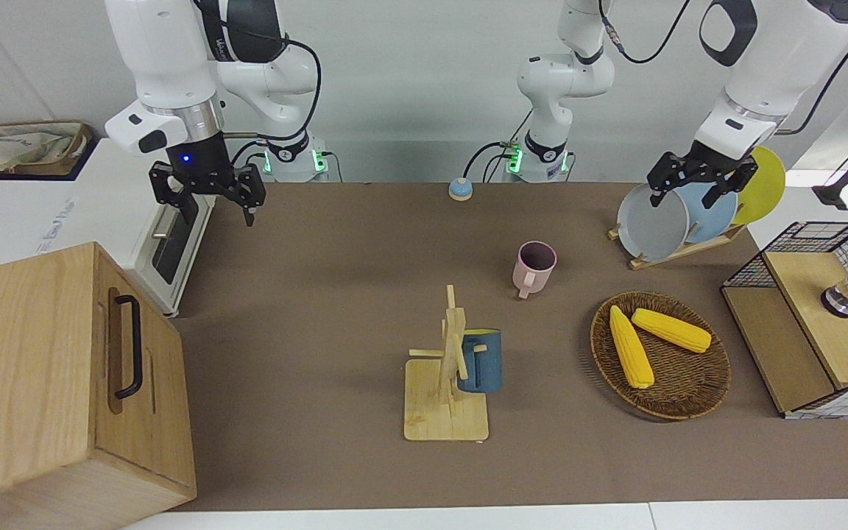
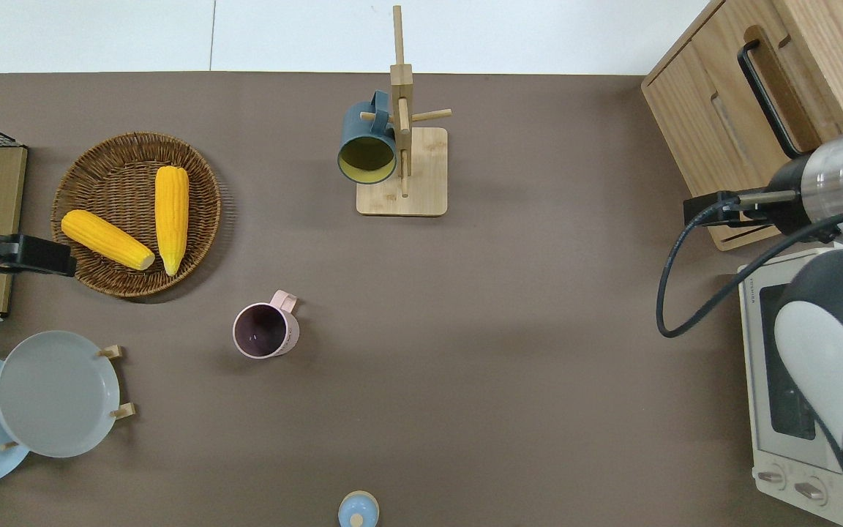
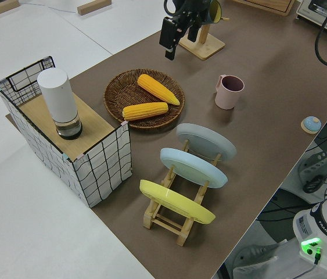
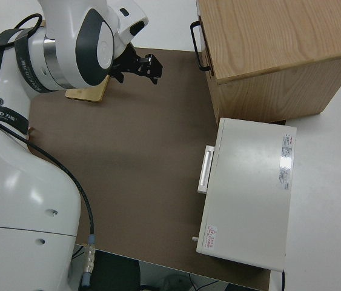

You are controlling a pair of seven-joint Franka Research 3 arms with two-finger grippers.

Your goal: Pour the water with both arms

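While both arms hang raised with nothing between their fingers, the right gripper point(image 1: 207, 193) shows its 2 fingers spread apart and pointing down, over the brown mat point(image 1: 336, 309) close to the white toaster oven point(image 1: 166, 246) at the right arm's end of the table. The left gripper point(image 1: 696, 180) also has its fingers apart and empty; in the front view it appears before the plate rack point(image 1: 678, 246), while the overhead view shows it point(image 2: 34, 256) at the edge of the wicker basket point(image 2: 85, 157) toward the left arm's end. Neither gripper touches anything. The pink mug point(image 2: 264, 329) stands upright on the mat near the table's middle, mouth up, handle turned away from the robots, well apart from both grippers. The dark blue mug point(image 2: 366, 139) hangs by its handle on a peg of the wooden mug tree point(image 2: 401, 110), farther from the robots than the pink mug. The basket holds 2 yellow corn cobs point(image 2: 171, 216) lying side by side. The rack carries 3 plates on edge: grey point(image 1: 652, 221), light blue point(image 1: 718, 210), yellow point(image 1: 766, 180). A wire-sided shelf point(image 1: 799, 324) at the left arm's end bears a white cylinder point(image 3: 61, 102). A wooden cabinet point(image 1: 63, 368) with a black handle sits beside the oven, farther from the robots. A small blue bell point(image 1: 460, 189) rests near the arm bases.
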